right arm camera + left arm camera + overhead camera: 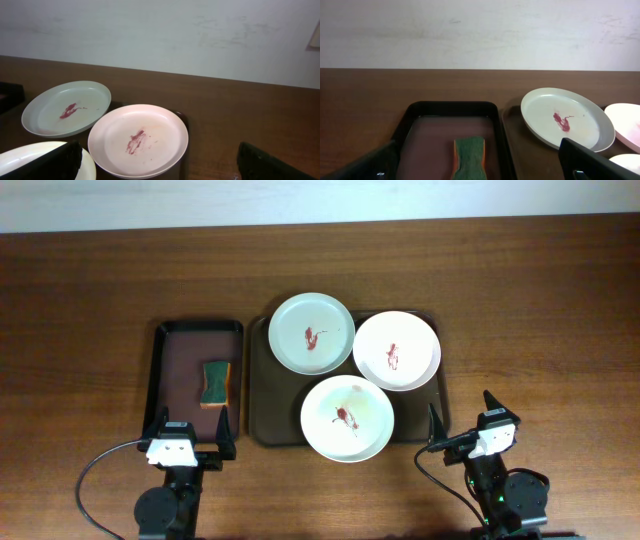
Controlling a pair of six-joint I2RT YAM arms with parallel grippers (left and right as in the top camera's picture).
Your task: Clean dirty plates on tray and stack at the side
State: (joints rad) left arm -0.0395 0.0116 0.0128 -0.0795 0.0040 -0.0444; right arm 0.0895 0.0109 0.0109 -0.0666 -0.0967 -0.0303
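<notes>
Three white plates with red sauce smears lie on the large dark brown tray (pixel 262 380): one at the back left (pixel 311 333), one at the back right (pixel 397 350), one at the front (pixel 347 418) overhanging the tray's near rim. My left gripper (pixel 190 442) is open and empty at the near edge of the small tray. My right gripper (pixel 465 425) is open and empty, right of the front plate. The back left plate shows in the left wrist view (pixel 565 119); the back right plate shows in the right wrist view (pixel 138 140).
A smaller dark tray (pixel 165 370) left of the large one holds a green and orange sponge (pixel 215 383), also in the left wrist view (pixel 470 157). Bare wood-grain tabletop (pixel 540 360) lies to the right and left of the trays.
</notes>
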